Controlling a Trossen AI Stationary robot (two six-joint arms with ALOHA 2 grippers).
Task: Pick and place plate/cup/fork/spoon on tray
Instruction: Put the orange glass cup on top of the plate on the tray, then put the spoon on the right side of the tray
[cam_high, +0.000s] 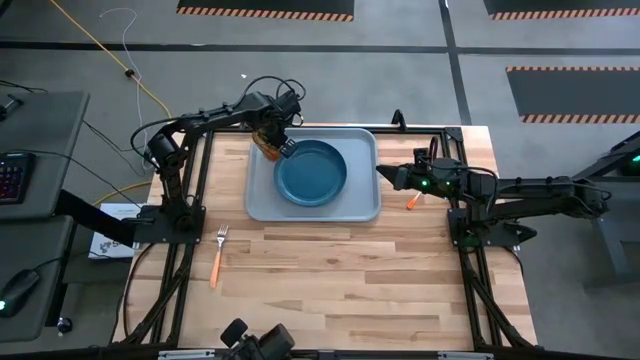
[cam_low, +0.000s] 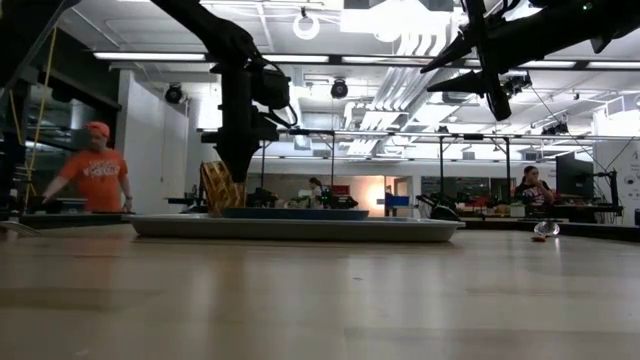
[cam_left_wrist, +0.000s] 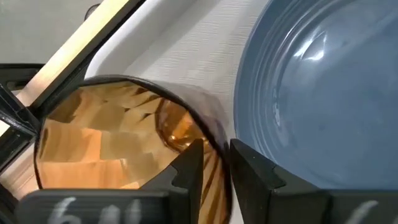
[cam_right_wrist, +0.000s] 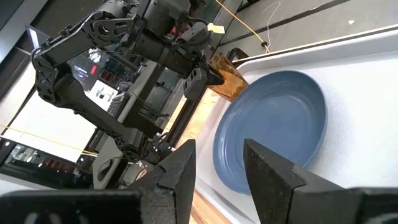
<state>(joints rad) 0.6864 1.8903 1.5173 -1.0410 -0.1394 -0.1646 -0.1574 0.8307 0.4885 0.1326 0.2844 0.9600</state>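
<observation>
The dark blue plate (cam_high: 311, 172) lies in the pale grey-blue tray (cam_high: 365, 205). My left gripper (cam_high: 279, 144) is over the tray's far left corner, opening at the rim of the amber cup (cam_left_wrist: 112, 137), which stands just left of the plate (cam_left_wrist: 323, 93). My right gripper (cam_high: 388, 176) is open and empty, above the tray's right edge, pointing at the plate (cam_right_wrist: 273, 124). The spoon (cam_high: 413, 202) lies on the table right of the tray. The fork (cam_high: 217, 256) lies on the table near the left front, tines toward the tray. My left gripper is coming open around the cup's wall at its rim (cam_left_wrist: 211, 140), on the side nearest the plate, one finger (cam_left_wrist: 186, 171) inside the cup and one (cam_left_wrist: 252, 171) outside. The fingers slant down from the far left. The cup (cam_low: 218, 187) is tilted low over the tray; whether it touches the tray, I cannot tell.
The tray's right part beside the plate (cam_high: 362, 160) is bare. Bare wood lies in front of the tray (cam_high: 340, 270). People show in the room beyond the table, one in an orange shirt (cam_low: 92, 170).
</observation>
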